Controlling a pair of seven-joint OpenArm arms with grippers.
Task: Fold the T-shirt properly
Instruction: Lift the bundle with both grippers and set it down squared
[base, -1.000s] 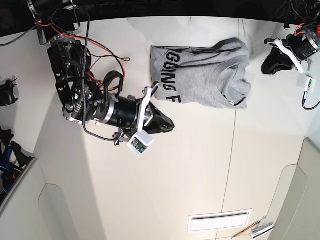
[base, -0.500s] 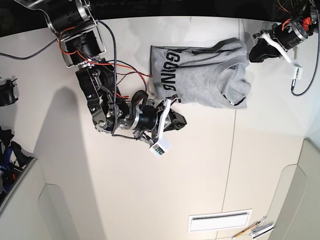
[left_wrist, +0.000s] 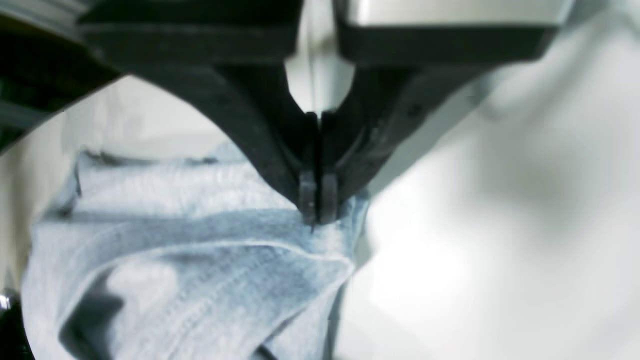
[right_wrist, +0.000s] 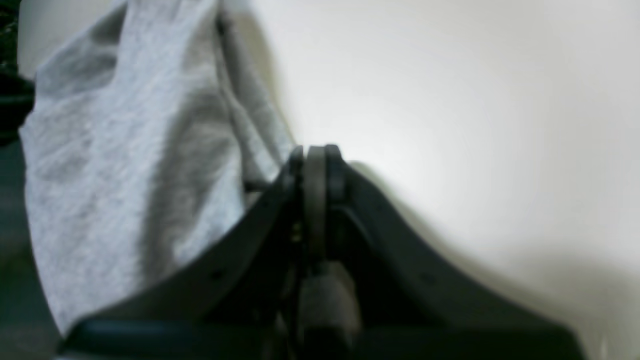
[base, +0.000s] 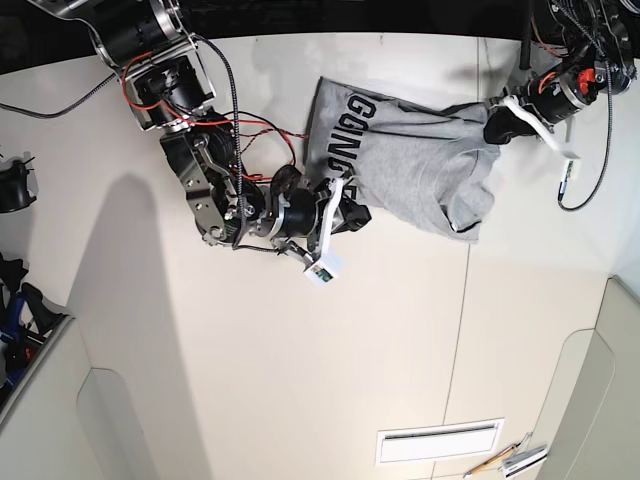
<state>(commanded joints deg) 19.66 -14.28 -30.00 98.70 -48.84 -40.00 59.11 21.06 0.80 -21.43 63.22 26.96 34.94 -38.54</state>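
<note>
Black fingers of the left pincer are clenched, tip against tip, at the edge of the grey T-shirt; whether any cloth is caught between them, I cannot tell. The right pincer is likewise clenched, its blurred tips at the shirt's other end, near the black lettering; contact with the cloth cannot be confirmed.

The T-shirt lies in the upper middle of the table, folded into a band that slants down toward the left arm's side. The word "GOING" is legible on it. The sleeve end is rumpled, and a curved, raised fold shows there in the left wrist view.

The table is pale and smooth, with a thin dark seam running from beneath the shirt toward the near edge. A white rectangular panel sits at that edge, with slim tools beside it. Grey moulded panels flank the near right corner. Dark equipment stands along the left margin, and a broad shadow falls across the table's left part.

The left arm reaches in from the upper right corner, pointing inward. The right arm comes from the upper left and slopes down toward the shirt, red and black cables looping about it.
</note>
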